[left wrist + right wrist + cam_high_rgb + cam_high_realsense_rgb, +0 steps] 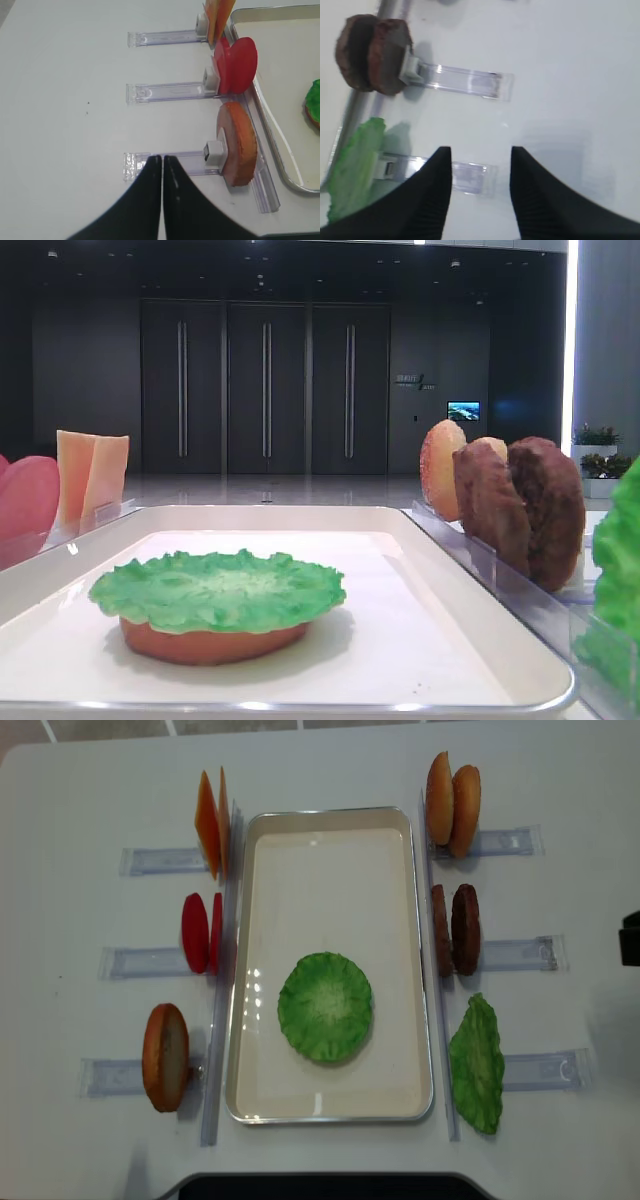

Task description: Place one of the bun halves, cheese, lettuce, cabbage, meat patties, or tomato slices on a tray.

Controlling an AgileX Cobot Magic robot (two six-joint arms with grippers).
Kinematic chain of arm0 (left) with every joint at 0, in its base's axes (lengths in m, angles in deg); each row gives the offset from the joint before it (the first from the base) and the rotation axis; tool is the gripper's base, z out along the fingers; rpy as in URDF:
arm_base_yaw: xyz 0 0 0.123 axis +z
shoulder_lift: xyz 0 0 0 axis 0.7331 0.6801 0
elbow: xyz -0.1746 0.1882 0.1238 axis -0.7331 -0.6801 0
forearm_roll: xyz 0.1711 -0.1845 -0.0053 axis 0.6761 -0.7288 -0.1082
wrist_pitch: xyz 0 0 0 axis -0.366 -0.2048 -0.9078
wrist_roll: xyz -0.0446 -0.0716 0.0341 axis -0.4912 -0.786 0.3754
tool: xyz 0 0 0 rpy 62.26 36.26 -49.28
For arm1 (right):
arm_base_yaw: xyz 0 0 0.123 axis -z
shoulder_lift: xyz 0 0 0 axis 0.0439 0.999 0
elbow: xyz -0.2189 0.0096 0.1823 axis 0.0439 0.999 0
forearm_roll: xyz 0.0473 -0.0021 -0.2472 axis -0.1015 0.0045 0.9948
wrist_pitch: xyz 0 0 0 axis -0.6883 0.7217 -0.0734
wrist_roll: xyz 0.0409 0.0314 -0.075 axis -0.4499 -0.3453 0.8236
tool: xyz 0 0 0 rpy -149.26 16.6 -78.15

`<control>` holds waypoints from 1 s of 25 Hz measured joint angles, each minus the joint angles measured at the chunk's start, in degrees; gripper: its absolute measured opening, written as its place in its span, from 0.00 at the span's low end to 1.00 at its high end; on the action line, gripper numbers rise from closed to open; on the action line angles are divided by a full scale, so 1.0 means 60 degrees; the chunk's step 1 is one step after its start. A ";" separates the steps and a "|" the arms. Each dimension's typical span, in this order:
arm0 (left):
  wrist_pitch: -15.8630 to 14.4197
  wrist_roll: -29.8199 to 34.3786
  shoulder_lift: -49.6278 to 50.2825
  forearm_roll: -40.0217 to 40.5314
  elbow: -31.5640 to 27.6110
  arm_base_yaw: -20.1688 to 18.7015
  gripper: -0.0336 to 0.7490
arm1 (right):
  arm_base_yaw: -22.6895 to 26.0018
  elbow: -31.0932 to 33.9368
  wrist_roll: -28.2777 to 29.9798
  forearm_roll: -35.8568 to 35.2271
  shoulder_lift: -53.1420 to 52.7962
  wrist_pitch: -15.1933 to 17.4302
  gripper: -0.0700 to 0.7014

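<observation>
On the cream tray [330,814] a lettuce leaf [325,1007] [218,588] lies on a bun half [210,642]. Right of the tray stand two bun halves [452,797], two meat patties [455,930] [372,54] and another lettuce leaf [477,1063] [355,165]. Left of it stand cheese [210,823], tomato slices [202,932] [235,65] and a bun half [165,1057] [239,145]. No cabbage is in view. My right gripper [480,149] is open and empty over the table by the lettuce holder. My left gripper [162,157] is shut and empty beside the left bun half's holder.
Each stack leans in a clear plastic holder [525,1070] whose rails point away from the tray on both sides. A dark part of the right arm [630,938] shows at the right edge. The robot's dark base [320,1188] lies along the near table edge.
</observation>
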 joint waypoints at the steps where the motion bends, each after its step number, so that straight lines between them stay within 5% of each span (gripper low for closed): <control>1: 0.0000 0.0000 0.0000 0.0000 0.0000 0.0000 0.03 | 0.0030 0.0000 -0.0220 0.0394 -0.0241 0.0211 0.45; 7: 0.0000 0.0000 0.0000 0.0000 0.0000 0.0000 0.03 | 0.0077 -0.0002 -0.1044 0.1827 -0.1618 0.1047 0.45; 25: 0.0000 0.0000 0.0000 0.0000 0.0000 0.0000 0.03 | 0.0077 -0.0002 -0.1506 0.1951 -0.3923 0.1471 0.45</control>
